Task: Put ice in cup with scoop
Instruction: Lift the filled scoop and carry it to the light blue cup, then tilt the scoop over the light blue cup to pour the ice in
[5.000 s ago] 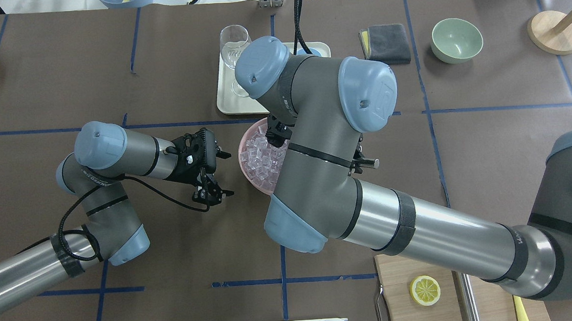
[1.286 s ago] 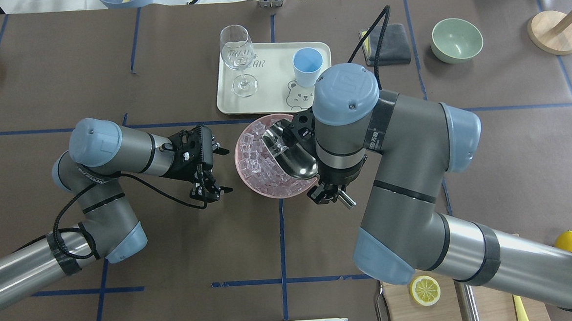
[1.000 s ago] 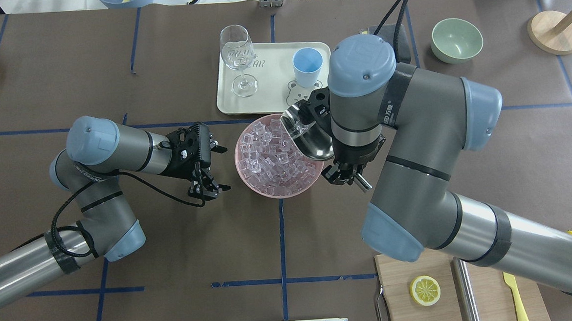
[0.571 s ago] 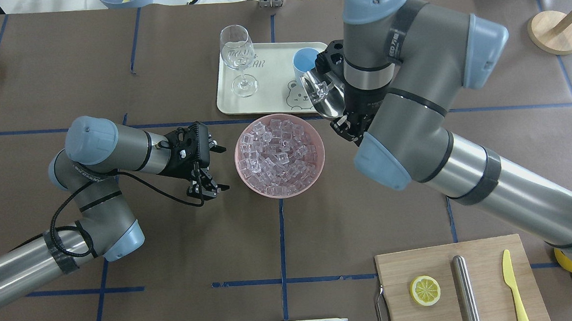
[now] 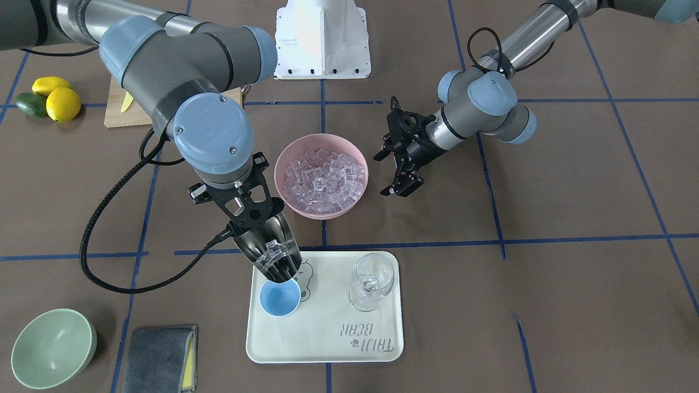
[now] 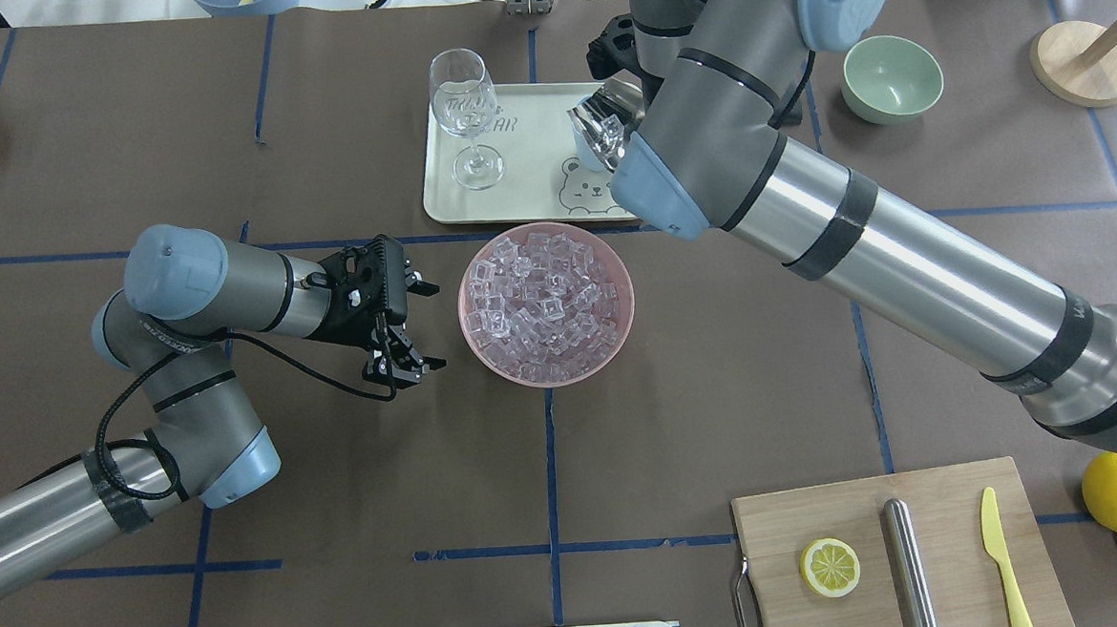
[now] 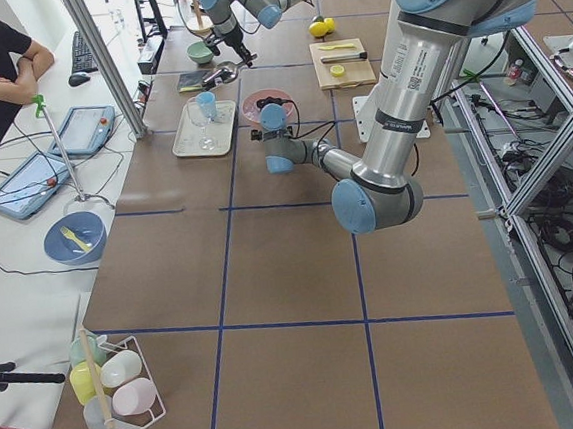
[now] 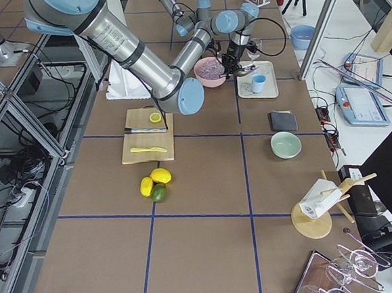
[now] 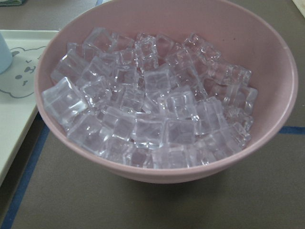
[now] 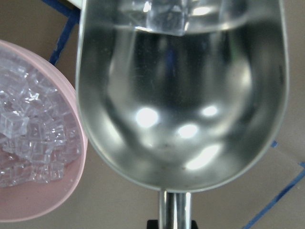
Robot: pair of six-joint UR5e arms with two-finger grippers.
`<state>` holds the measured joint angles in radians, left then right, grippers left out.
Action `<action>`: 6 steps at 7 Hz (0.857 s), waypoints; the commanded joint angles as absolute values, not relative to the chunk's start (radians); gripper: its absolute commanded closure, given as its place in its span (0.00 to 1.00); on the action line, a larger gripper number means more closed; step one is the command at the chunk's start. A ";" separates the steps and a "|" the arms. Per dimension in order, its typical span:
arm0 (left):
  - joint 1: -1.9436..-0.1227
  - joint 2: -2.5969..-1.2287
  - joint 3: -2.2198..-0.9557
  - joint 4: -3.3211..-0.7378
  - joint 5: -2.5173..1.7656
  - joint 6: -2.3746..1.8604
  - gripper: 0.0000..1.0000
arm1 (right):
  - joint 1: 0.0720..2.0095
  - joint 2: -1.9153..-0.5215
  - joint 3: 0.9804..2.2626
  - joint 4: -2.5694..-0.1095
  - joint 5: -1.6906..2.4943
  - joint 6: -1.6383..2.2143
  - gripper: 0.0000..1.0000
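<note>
The right gripper is clamping the scoop by its handle. The trough is slanting down and away from the robot, with its lip hanging right over the cup on the tray. Ice is sitting at that lip, so pouring likely needs only more tilt along that axis. The bowl is sitting mid-table; the left gripper is hovering beside it, spread wide, empty. A moment ago the scoop was beside the cup, not over it.
</note>
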<state>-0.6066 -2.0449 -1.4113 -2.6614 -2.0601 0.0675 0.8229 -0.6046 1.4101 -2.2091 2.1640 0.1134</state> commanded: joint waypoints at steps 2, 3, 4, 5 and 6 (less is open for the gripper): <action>-0.609 -2.042 -1.411 -2.661 -2.060 0.067 0.00 | 0.844 -0.574 1.356 -2.322 2.079 -0.032 1.00; -0.609 -2.040 -1.411 -2.668 -2.060 0.067 0.00 | 0.842 -0.559 1.320 -2.332 2.044 -0.035 1.00; -0.607 -2.040 -1.411 -2.668 -2.060 0.067 0.00 | 0.842 -0.507 1.263 -2.373 2.016 -0.075 1.00; -0.607 -2.040 -1.411 -2.668 -2.060 0.067 0.00 | 0.842 -0.486 1.237 -2.410 1.982 -0.110 1.00; -0.607 -2.040 -1.410 -2.668 -2.060 0.067 0.00 | 0.841 -0.488 1.233 -2.413 1.959 -0.164 1.00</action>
